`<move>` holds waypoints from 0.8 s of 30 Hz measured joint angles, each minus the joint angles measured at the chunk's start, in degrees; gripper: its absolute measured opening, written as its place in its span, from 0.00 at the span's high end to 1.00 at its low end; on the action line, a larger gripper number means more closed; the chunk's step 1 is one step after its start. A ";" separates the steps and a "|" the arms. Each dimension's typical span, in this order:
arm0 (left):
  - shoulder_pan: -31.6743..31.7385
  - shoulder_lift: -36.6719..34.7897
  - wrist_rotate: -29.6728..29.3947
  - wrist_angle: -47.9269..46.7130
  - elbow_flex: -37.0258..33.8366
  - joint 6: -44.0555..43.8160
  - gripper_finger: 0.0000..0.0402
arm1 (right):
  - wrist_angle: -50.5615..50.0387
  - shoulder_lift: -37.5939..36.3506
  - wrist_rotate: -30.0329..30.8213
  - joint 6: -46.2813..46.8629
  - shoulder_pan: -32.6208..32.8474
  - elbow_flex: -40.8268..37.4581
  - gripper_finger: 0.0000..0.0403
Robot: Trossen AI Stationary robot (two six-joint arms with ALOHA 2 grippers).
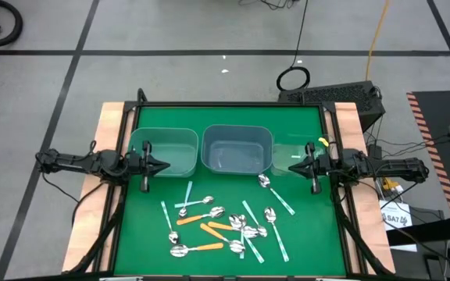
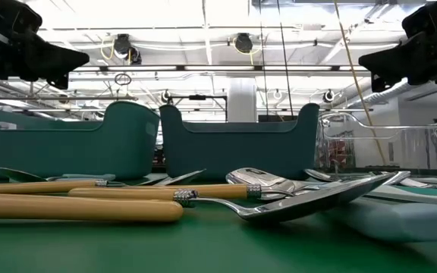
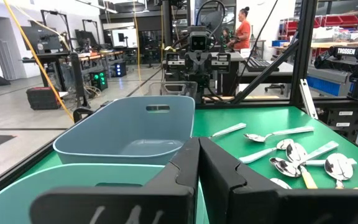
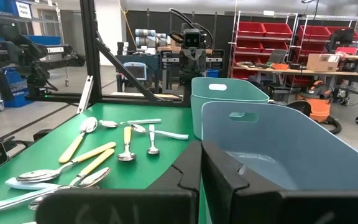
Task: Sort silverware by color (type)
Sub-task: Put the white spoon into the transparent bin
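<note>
The silverware (image 1: 225,228) is a loose scatter of spoons with metal bowls and orange, light blue or teal handles. They lie flat on the green mat, some overlapping, and also show in the low view (image 2: 74,206) and both wrist views (image 3: 297,155) (image 4: 104,155). My left gripper (image 1: 164,165) is shut and hovers over the teal bin's near edge, pointing toward the table's right. My right gripper (image 1: 292,166) is shut and hovers over the clear bin, pointing toward the table's left. Both are well above the spoons and hold nothing.
Three bins stand in a row beyond the spoons: a teal bin (image 1: 162,150) on the left, a blue-grey bin (image 1: 237,148) in the middle and a clear bin (image 1: 287,156) on the right. Wooden rails edge the mat's left and right sides. A person stands in the room far behind.
</note>
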 joint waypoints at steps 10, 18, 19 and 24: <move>0.00 0.00 -0.01 0.00 0.01 0.02 0.96 | -0.29 0.25 0.07 -0.04 0.00 1.32 0.99; -0.01 0.00 0.00 0.00 0.00 0.01 0.96 | -5.01 5.07 0.04 -1.85 0.00 9.20 1.00; -0.01 0.00 0.00 0.00 0.01 0.00 0.96 | -6.68 6.21 0.06 -1.81 0.00 10.70 1.00; -0.01 0.00 0.00 0.00 0.00 0.01 0.96 | -14.40 12.14 0.11 0.00 0.00 19.69 1.00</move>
